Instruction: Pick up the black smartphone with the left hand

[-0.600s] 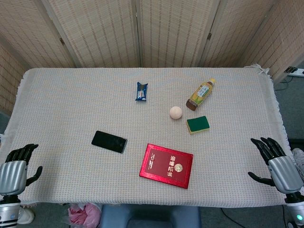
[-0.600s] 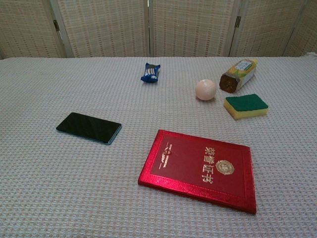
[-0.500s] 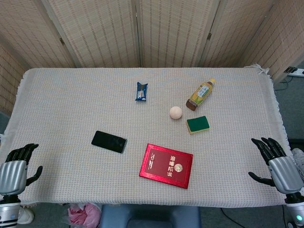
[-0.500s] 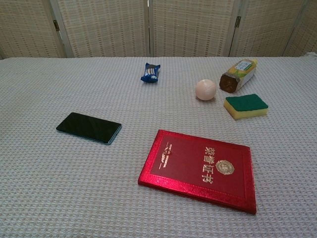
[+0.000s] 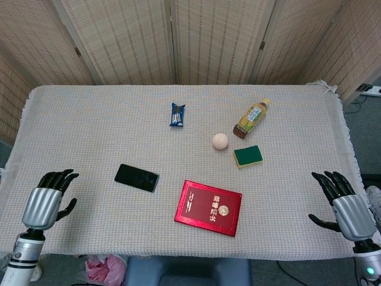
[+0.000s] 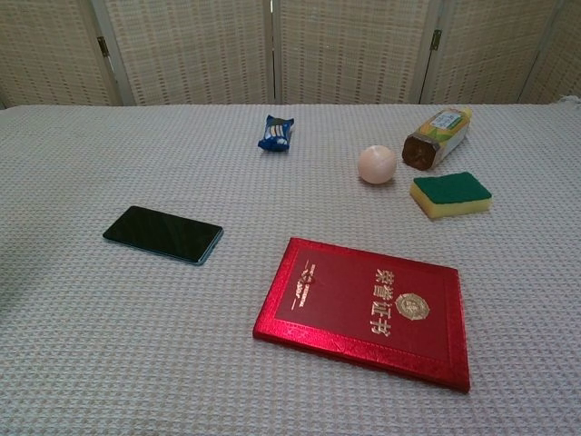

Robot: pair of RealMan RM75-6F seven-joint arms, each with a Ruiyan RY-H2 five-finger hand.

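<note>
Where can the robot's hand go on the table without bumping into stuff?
Bare cloth lies between the left hand and the flat black smartphone, and across the far left corner beyond it. It is crowded at the right: pale round ball, green sponge, lying yellow drink bottle.

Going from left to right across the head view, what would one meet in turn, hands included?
Left hand → black smartphone → blue snack packet → red booklet → ball → right hand.
</note>
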